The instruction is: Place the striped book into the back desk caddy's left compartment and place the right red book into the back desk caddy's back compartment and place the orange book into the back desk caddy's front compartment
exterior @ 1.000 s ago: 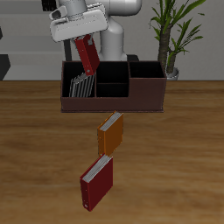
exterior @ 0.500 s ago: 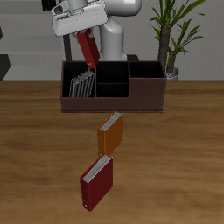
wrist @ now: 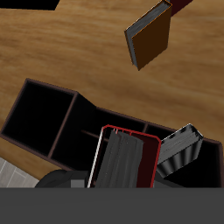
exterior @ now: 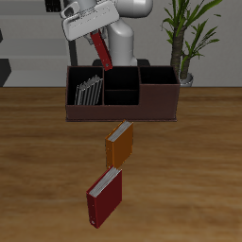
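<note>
Above back desk caddy (exterior: 121,104), right red book (exterior: 101,50) in claw (exterior: 93,36)

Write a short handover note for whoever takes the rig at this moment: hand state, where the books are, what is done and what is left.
Hand: shut on the right red book, held tilted in the air above the back desk caddy.
Striped book: already standing in the left compartment. Done.
Orange book: upright on the table before the caddy, untouched.
Other red book: upright nearer the table's front edge; not part of the job.
Left: lower the held red book into the back compartment, then the orange book into the front compartment.
</note>
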Motion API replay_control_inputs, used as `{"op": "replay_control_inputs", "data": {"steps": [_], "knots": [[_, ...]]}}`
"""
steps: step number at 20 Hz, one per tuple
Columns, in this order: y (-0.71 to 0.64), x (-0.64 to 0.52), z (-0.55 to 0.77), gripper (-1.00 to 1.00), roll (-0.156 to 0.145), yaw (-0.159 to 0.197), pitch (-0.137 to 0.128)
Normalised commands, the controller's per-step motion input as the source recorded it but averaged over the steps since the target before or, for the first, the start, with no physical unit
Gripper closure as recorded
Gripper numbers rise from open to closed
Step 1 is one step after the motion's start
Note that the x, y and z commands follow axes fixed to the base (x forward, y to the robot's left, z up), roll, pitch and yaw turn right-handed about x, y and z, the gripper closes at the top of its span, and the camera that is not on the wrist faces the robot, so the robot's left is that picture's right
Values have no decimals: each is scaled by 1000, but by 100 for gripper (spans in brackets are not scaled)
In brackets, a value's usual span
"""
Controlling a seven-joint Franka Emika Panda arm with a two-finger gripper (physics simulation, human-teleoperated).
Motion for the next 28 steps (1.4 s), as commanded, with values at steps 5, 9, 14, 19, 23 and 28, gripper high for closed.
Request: {"op": "replay_control_inputs", "data": {"steps": [5, 9, 14, 19, 23, 28], "knots": [[100, -108, -10, 100, 39, 237, 13], [80, -3, 95, 100, 10, 154, -14], [173, 121, 50, 100, -35, 229, -17], [205, 1, 12, 100, -13, 228, -15], [129, -129, -112, 100, -2, 211, -13], [72, -171, -133, 100, 13, 129, 21]]}}
